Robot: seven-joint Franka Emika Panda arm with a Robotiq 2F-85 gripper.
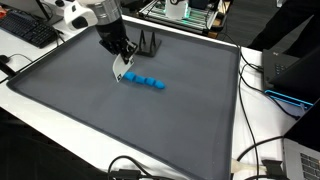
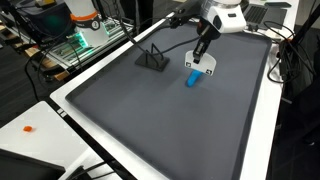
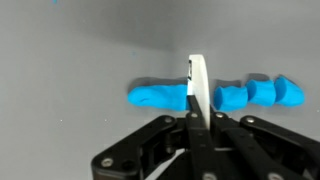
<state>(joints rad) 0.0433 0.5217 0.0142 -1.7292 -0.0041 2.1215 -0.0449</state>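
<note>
One row of small blue blocks (image 1: 143, 81) lies on the dark grey mat (image 1: 120, 130) covering the bench. The black gripper (image 1: 118, 66) is clamped on a thin white flat piece (image 3: 198, 85), held on edge over the row; contact cannot be told. Behind, well apart, stands a black wire stand (image 1: 148, 43).

Black wire stand (image 1: 148, 42), keyboard (image 1: 28, 30), grey mat (image 1: 130, 135)

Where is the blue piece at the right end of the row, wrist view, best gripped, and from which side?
Probably from straight above, jaws closing across the row on the end blue piece: its neighbour crowds one side, the others look free. The gripper holds a white card.
</note>
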